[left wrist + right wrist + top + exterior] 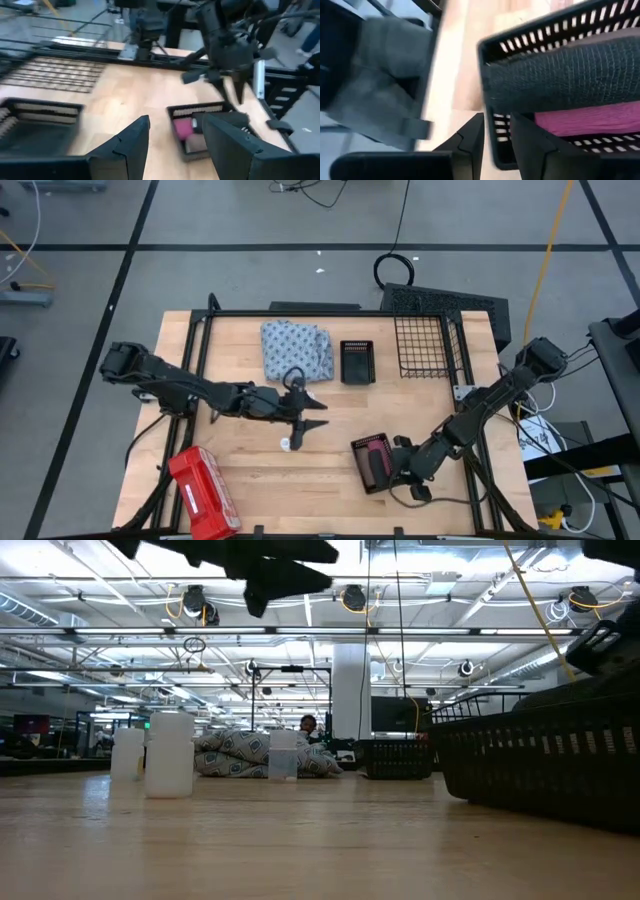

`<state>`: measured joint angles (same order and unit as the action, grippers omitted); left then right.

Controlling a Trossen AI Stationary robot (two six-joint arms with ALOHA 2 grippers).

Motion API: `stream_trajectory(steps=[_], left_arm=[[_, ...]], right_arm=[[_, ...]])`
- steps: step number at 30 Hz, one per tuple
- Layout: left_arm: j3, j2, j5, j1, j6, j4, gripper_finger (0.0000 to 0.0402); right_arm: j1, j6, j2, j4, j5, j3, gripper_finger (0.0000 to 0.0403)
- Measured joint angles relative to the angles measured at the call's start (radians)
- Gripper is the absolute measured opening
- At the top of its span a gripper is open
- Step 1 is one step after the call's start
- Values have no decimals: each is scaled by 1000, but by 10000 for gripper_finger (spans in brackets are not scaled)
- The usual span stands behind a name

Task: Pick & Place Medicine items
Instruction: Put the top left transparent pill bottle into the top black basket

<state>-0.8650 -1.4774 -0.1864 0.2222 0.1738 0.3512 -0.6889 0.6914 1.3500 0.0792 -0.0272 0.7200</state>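
Observation:
My left gripper (318,416) (172,145) hangs open above the table's middle, holding nothing. A tiny white bottle (287,444) stands on the wood just near of it. The low view shows three white bottles (170,753) standing upright. My right gripper (400,464) (496,145) is at the near right, nearly shut just above the end of a small black slotted basket (373,463). In that basket lie a pink-red tube (590,122) (182,129) and a black tube (570,75). A brownish one (196,144) seems to lie beside them. My right gripper pinches nothing, its fingers a little apart above the black basket's rim. It comes in low from the table's right. I cannot tell whether the basket's bottom is on the table.
A blue-white patterned cloth (296,348) lies at the far middle, with a second small black basket (357,362) to its right. A wire basket (425,345) is at the far right. A red plastic case (205,490) lies at the near left corner.

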Motion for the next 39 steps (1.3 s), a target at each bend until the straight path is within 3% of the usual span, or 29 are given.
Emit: stream_trajectory(steps=[4, 7, 11, 16, 20, 23, 29, 33, 39], left_arm=[[-2, 121, -111, 0, 13, -164, 191], [-1, 204, -197, 3, 67, -360, 191], [43, 283, -359, 24, 219, -559, 191], [206, 412, -457, 81, 369, -557, 191], [327, 553, -520, 124, 470, -556, 191], [412, 642, -513, 129, 599, -559, 195], [515, 728, -375, 130, 713, -630, 229], [517, 748, -386, 135, 773, -784, 246], [517, 748, -415, 147, 796, -853, 249]], right_arm=[[11, 40, -84, 1, -52, 0, 83], [-9, -26, -161, 2, -26, 0, 79], [-46, -212, -255, 0, 128, 0, 77], [-73, -426, -329, -2, 365, 0, 77], [-68, -553, -346, -1, 488, 0, 75], [-54, -604, -346, 0, 532, 0, 75], [-41, -615, -346, 0, 526, 0, 72], [-41, -609, -346, 0, 525, 0, 72], [-41, -572, -346, 6, 524, 0, 72]])
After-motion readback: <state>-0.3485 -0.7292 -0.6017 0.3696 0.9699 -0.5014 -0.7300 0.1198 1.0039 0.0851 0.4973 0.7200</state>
